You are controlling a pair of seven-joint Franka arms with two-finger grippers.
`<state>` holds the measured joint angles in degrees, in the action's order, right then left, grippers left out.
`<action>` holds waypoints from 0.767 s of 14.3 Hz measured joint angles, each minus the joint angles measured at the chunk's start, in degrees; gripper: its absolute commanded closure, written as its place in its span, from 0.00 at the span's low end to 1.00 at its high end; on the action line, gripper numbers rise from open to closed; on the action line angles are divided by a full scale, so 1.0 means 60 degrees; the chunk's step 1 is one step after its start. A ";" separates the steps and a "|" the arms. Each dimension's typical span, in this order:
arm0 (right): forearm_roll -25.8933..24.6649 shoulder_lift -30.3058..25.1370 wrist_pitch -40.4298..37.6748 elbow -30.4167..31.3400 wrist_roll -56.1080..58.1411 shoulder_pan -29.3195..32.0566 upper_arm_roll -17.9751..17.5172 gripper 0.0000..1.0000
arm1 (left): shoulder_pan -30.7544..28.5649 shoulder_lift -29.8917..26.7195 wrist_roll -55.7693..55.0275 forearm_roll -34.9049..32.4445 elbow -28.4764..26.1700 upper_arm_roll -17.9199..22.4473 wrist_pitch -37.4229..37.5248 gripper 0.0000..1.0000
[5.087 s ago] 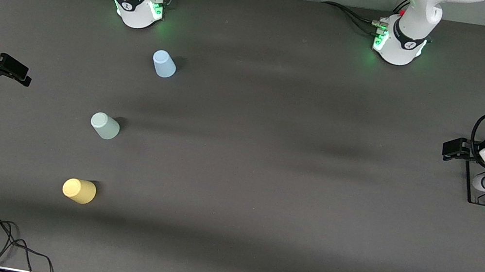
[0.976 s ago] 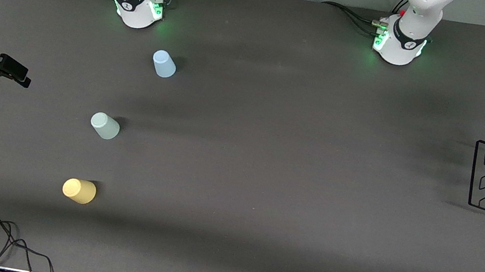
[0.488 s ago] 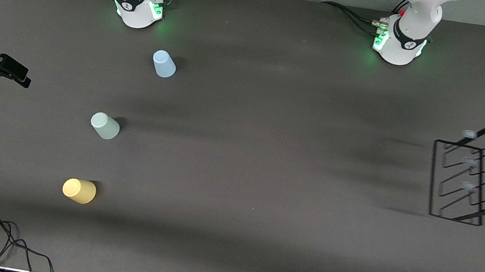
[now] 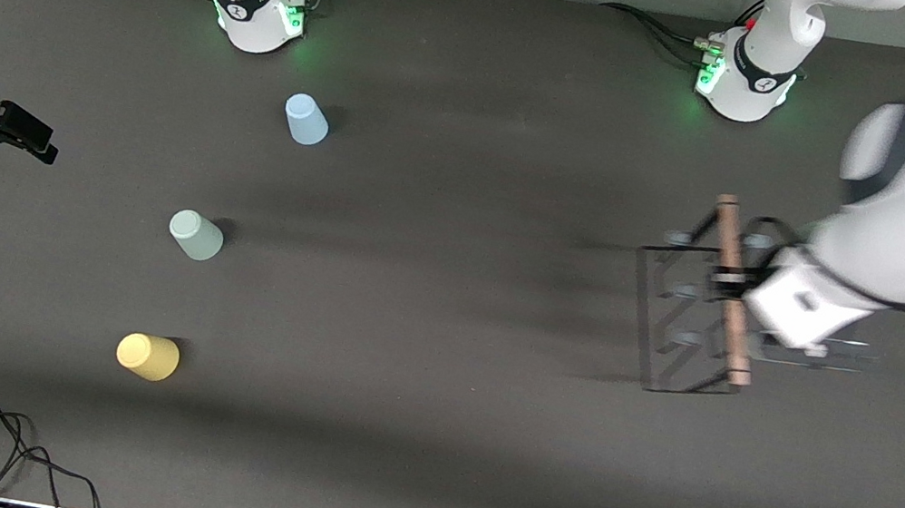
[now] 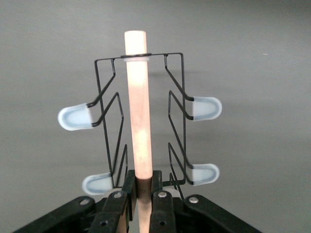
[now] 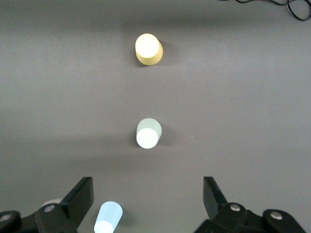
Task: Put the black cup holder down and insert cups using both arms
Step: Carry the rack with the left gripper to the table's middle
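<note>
Black cup holder (image 4: 695, 318) hangs over the worktop (image 4: 431, 379) toward the left arm's end, its wooden rod clamped in the left tool (image 5: 142, 191). Blue (image 4: 306, 120), green (image 4: 195, 235) and yellow (image 4: 147, 356) cups stand untouched. Right tool (image 6: 146, 199) waits, spread wide and empty.

My rack (image 4: 683, 329) is black wire with a pale wooden rod (image 4: 733, 292); the cups are blue (image 4: 306, 120), mint (image 4: 195, 235) and yellow (image 4: 147, 356).

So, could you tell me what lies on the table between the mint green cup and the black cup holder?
Nothing: in the front view, only bare dark table surface runs from the mint green cup to the black cup holder.
</note>
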<state>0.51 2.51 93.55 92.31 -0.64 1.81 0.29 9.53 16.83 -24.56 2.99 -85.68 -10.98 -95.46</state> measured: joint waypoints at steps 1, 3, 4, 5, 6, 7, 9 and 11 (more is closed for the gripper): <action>0.0000 0.0000 0.0000 0.0000 0.0000 -0.0001 -0.0003 0.00 | 0.0539 0.0405 -0.0670 0.0008 0.0363 -0.0003 -0.0039 1.00; 0.0000 0.0000 0.0000 0.0000 0.0000 -0.0002 -0.0007 0.00 | 0.1505 0.1178 -0.1953 0.0046 0.0988 -0.0001 -0.0461 1.00; 0.0000 0.0000 0.0000 0.0000 0.0000 -0.0002 -0.0007 0.00 | 0.1935 0.1516 -0.2595 0.0058 0.1179 0.0000 -0.0930 1.00; 0.0000 0.0000 -0.0001 0.0002 0.0000 -0.0002 -0.0007 0.00 | 0.2310 0.1814 -0.3111 0.0063 0.1291 -0.0001 -0.1500 1.00; 0.0000 0.0000 -0.0004 0.0002 0.0000 -0.0002 -0.0007 0.00 | 0.2625 0.2072 -0.3425 0.0068 0.1369 0.0001 -0.1979 1.00; 0.0000 0.0000 -0.0007 0.0002 0.0000 -0.0002 -0.0007 0.00 | 0.2904 0.2294 -0.3610 0.0075 0.1411 0.0002 -0.2304 1.00; 0.0000 0.0000 -0.0012 0.0006 0.0000 -0.0004 -0.0007 0.00 | 0.3430 0.2671 -0.3987 0.0093 0.1451 0.0001 -0.2765 1.00; 0.0000 0.0000 -0.0020 0.0040 0.0000 -0.0005 -0.0009 0.00 | 0.4006 0.3042 -0.4464 0.0097 0.1488 0.0004 -0.3295 1.00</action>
<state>0.51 2.51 93.43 92.55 -0.64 1.78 0.24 33.56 35.08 -51.34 3.57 -76.75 -10.96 -115.23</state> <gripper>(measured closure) 0.000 0.837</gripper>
